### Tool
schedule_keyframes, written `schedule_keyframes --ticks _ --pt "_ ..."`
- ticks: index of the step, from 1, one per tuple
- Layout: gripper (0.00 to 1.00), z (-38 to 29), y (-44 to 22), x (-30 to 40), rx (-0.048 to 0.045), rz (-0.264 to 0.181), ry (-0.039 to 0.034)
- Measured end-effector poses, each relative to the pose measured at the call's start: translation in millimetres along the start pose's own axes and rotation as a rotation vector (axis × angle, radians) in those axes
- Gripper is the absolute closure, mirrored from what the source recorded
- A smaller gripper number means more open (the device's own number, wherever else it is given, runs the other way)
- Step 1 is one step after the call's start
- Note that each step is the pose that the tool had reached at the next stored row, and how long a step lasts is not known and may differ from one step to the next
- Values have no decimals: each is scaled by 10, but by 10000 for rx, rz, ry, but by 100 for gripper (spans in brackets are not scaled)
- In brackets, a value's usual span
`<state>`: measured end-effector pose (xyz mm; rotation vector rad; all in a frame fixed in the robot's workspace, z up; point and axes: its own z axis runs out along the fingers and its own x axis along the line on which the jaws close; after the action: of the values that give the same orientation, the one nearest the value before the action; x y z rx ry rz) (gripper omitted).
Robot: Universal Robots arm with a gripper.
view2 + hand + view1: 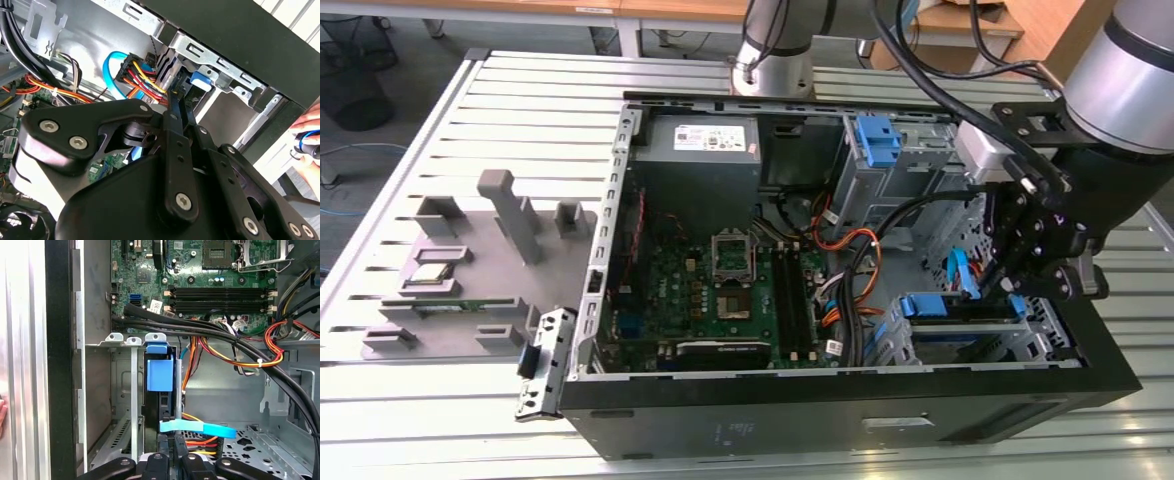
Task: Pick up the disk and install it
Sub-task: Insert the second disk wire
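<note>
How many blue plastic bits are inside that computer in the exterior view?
At least 4: a blue bracket in the far drive bay, a blue piece atop the near cage, a thin blue strip just above it, a blue tab at the near cage's right end. Others may be hidden.

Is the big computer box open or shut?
Open. The computer case has no side cover, so its green motherboard and cables show inside.

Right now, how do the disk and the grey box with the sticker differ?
The grey box is bigger, by the arm's base; the disk sits in the bay under the gripper. The disk has blue rails, the box none. Both are inside the case.
</note>
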<state>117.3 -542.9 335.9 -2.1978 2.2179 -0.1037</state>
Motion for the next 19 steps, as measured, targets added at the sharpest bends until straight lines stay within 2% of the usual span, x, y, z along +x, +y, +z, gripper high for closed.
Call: schedule_keyframes --ticks 11,19 --pt "84 -28 -2 5 0 -14 -23" --pt "84 -30 -7 5 -24 -305 -34"
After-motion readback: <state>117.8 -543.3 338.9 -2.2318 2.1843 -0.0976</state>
